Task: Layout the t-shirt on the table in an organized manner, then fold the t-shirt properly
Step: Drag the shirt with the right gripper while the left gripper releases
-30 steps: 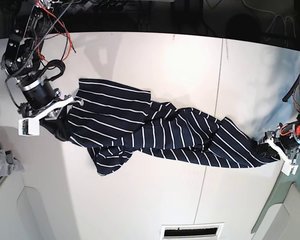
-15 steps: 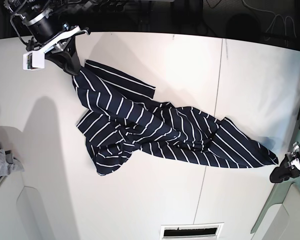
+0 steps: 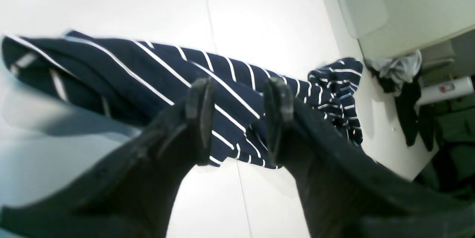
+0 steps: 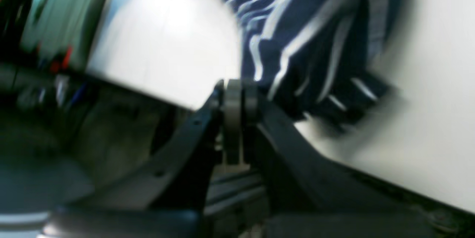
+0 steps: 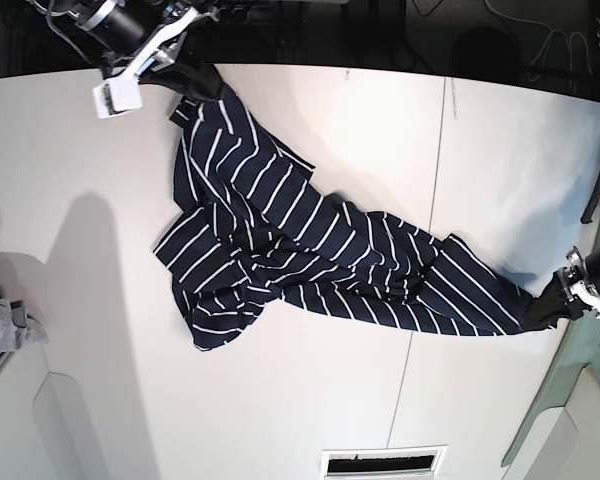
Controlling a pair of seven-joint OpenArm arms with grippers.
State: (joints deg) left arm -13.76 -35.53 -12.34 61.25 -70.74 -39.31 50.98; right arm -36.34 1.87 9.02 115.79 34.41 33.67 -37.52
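Observation:
The dark navy t-shirt [image 5: 300, 250] with thin white stripes lies crumpled in a long diagonal band across the white table [image 5: 370, 120]. My right gripper [image 5: 187, 78] is at the table's far left edge, shut on one end of the shirt. In the blurred right wrist view its jaws [image 4: 237, 119] are pressed together with the shirt [image 4: 297, 26] just beyond. My left gripper [image 5: 546, 306] sits by the shirt's right tip. In the left wrist view it [image 3: 239, 119] is open, and the shirt [image 3: 148, 78] lies past the fingers, not between them.
A small grey cloth [image 5: 5, 325] lies off the table's left side; it also shows in the left wrist view [image 3: 400, 67]. A dark seam [image 5: 427, 270] runs across the table. A vent slot [image 5: 385, 462] is at the near edge. Cables hang beyond the far edge.
My right gripper has carried its end of the shirt up to the far edge and to the right. My left gripper, already open at the right tip, drew back, then returned beside it.

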